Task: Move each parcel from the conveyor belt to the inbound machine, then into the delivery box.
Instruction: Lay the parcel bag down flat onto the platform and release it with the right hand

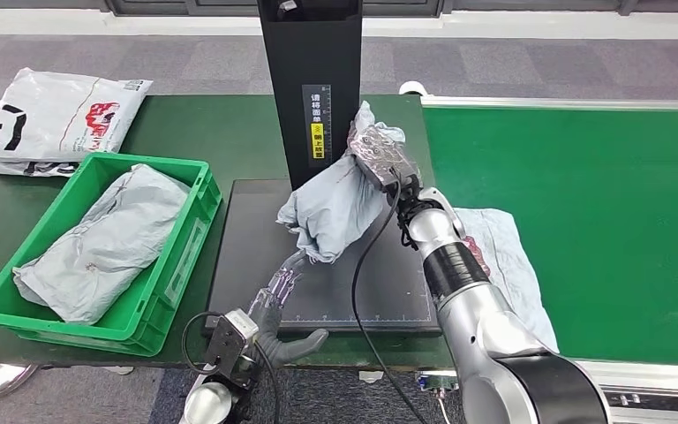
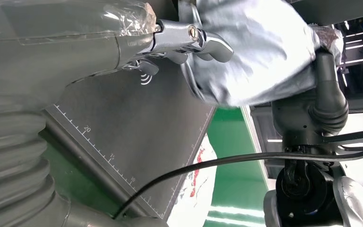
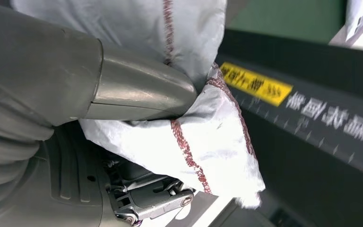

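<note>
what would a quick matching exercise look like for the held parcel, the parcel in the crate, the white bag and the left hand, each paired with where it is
Things:
1. grey parcel gripped by the right hand
2. second grey parcel
3. white printed bag
4. left hand

Places:
A. inside the green crate
B. on the table's far left corner, behind the crate
C. raised over the black scanner platform, in front of the black column
D. at the platform's near edge, holding nothing

Pairs: 1-C, 2-A, 3-B, 4-D

Black scanner post [image 1: 311, 88] blocks the pad's [image 1: 247, 256] far edge; near half lies open
</note>
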Controlling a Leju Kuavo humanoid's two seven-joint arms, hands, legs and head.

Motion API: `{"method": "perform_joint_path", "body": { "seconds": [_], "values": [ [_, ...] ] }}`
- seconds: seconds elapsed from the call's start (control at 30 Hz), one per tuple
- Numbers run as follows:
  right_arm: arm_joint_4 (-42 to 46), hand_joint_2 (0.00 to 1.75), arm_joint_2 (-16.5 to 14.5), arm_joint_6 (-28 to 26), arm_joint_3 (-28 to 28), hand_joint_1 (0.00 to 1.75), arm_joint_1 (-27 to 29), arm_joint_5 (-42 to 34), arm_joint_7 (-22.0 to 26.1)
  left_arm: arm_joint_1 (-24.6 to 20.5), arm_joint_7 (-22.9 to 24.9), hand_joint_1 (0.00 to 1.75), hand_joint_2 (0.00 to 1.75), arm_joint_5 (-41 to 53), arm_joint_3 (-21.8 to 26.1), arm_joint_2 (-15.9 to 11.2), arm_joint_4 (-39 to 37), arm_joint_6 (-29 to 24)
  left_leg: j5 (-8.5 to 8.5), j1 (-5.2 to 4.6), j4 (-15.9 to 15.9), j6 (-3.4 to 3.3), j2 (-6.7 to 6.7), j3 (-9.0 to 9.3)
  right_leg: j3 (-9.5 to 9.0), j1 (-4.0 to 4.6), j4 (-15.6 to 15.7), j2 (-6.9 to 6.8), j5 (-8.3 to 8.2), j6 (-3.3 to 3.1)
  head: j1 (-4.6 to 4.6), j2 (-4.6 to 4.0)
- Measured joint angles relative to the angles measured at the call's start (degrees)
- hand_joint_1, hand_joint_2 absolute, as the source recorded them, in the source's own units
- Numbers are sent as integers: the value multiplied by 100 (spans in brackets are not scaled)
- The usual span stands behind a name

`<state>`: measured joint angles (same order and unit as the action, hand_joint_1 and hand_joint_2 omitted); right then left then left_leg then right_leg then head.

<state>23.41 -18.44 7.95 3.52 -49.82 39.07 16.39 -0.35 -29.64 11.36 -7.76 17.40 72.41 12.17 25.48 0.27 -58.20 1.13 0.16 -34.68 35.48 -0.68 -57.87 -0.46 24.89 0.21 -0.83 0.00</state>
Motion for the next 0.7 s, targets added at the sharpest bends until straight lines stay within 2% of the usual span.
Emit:
{"method": "perform_joint_path", "body": {
  "seconds": [0.33, 0.37, 0.47, 0.5, 0.67, 0.7],
  "values": [
    [0, 175, -85, -8, -79, 175, 32, -64, 0, 0, 7, 0, 175, -6, 0, 0, 0, -19, 0, 1, -1, 0, 0, 0, 0, -3, 0, 0, -4, -4, 0, 0],
    [0, 175, -86, -8, -81, 153, 33, -66, 0, 0, 7, 0, 175, -6, 0, 0, 0, -19, 0, 1, -1, 0, 0, 0, 0, -3, 0, 0, -4, -4, 0, 0],
    [-1, 175, -95, -10, -98, 22, 34, -138, -13, 0, 8, 0, 175, -23, 0, 0, 0, -41, 0, 1, -1, 0, 1, 0, 0, -2, 0, 0, -5, -5, 0, 0],
    [-2, 175, -99, -16, -121, 0, 34, -197, -27, 0, 8, 0, 175, -38, 0, 0, 0, -58, 0, 1, -1, 0, 1, 0, 0, -1, 0, 0, -5, -5, 0, 0],
    [-34, 175, -112, -29, -310, 0, 34, -584, -126, 2, 9, 0, 175, -100, 0, -2, 0, -141, -1, 3, -1, 1, 0, 0, 0, 0, 0, -1, -4, -5, 0, 0],
    [-48, 131, -112, -21, -340, 0, 37, -650, -143, 2, 9, 0, 175, -106, 0, -2, 0, -152, -1, 3, -1, 1, 0, 0, 0, 0, 0, -1, -4, -5, 0, 0]
  ]
}}
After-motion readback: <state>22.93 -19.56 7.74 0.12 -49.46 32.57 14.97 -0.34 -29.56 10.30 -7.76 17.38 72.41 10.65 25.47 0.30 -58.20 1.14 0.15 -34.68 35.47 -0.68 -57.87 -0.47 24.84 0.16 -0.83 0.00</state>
